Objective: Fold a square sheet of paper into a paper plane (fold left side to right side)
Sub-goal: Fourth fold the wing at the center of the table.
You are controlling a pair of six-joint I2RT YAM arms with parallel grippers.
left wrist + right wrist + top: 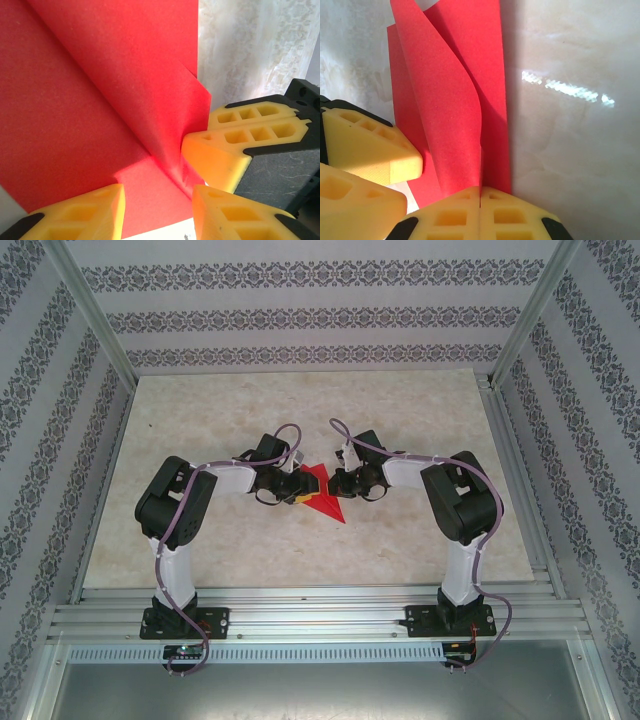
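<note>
Fig. 1 | bright red, pointed, folded paper plane: lies at centre of beige marbled table, 1 flap raised | left gripper: just left of table centre, 2 yellow fingers apart over the paper plane | right gripper: just right of table centre, fingers together, pinching the raised flap's edge

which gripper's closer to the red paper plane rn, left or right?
Right, by a hair. The right gripper is shut on a raised flap of the paper plane. The left gripper hovers part open over its left portion; contact unclear.
</note>
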